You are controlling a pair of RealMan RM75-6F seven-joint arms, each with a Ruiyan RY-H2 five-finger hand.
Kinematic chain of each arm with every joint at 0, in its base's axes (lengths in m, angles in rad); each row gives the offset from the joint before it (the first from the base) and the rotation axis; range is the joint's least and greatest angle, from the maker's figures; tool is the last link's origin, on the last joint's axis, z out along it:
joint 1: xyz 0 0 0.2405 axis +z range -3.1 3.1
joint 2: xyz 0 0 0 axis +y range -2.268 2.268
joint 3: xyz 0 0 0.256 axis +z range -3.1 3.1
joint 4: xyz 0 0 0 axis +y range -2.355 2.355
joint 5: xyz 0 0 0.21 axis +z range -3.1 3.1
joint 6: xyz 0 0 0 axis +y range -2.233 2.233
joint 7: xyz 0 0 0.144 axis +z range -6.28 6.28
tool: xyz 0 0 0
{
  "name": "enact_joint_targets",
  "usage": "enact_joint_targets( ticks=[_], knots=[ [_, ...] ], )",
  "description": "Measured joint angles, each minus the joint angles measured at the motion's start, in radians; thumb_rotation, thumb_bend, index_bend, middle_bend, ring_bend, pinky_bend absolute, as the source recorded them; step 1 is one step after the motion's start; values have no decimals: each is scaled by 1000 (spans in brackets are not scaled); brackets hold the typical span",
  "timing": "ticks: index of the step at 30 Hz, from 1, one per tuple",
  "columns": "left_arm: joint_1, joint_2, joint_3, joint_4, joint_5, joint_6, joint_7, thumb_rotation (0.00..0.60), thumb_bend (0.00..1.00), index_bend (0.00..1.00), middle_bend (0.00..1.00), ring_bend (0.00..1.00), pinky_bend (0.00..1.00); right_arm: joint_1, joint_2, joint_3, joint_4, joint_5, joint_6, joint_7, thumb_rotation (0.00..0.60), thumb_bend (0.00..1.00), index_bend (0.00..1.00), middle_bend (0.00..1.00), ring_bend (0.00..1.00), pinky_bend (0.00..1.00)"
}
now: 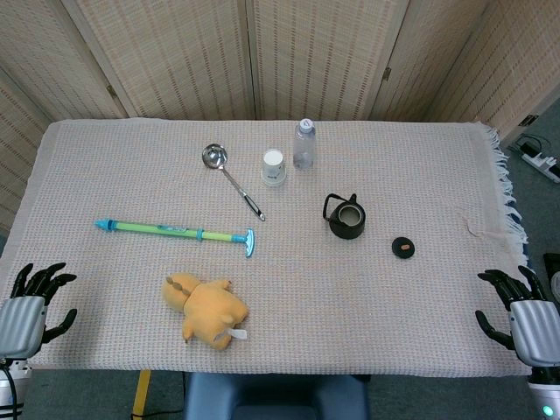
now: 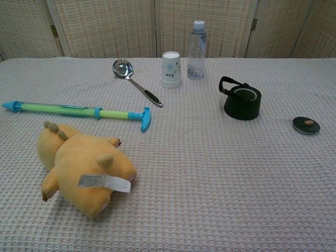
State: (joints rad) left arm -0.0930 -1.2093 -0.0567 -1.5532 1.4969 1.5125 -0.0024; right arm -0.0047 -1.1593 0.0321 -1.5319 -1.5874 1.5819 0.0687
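My left hand (image 1: 31,302) hovers at the table's near left corner, fingers spread, holding nothing. My right hand (image 1: 518,308) hovers at the near right corner, fingers apart and empty too. Neither hand shows in the chest view. A yellow plush toy (image 1: 207,310) (image 2: 81,165) lies near the front, closest to the left hand. A green and blue water squirter (image 1: 175,232) (image 2: 79,111) lies beyond it. A black teapot (image 1: 346,217) (image 2: 241,101) stands without its lid; the lid (image 1: 402,248) (image 2: 306,125) lies to its right.
At the back stand a steel ladle (image 1: 229,178) (image 2: 134,81), a white paper cup (image 1: 274,167) (image 2: 171,69) and a clear water bottle (image 1: 304,144) (image 2: 197,50). A woven cloth (image 1: 394,306) covers the table. Folding screens stand behind. A power strip (image 1: 538,157) lies on the floor at right.
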Motion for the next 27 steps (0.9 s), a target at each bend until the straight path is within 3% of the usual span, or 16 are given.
enact_joint_targets(
  ticks=[22, 24, 27],
  knots=[
    [17, -4, 2, 0, -6, 17, -2, 600, 278, 270, 134, 146, 21, 22, 5, 3, 3, 0, -27, 2, 600, 343, 243, 268, 313, 99],
    [17, -4, 3, 1, -6, 13, -2, 600, 278, 270, 134, 146, 21, 25, 5, 3, 3, 1, -34, -2, 600, 343, 243, 269, 365, 117],
    [15, -5, 3, 1, -6, 11, -2, 600, 278, 270, 134, 146, 21, 33, 7, 5, -4, 7, -50, -16, 600, 343, 243, 268, 507, 261]
  ],
)
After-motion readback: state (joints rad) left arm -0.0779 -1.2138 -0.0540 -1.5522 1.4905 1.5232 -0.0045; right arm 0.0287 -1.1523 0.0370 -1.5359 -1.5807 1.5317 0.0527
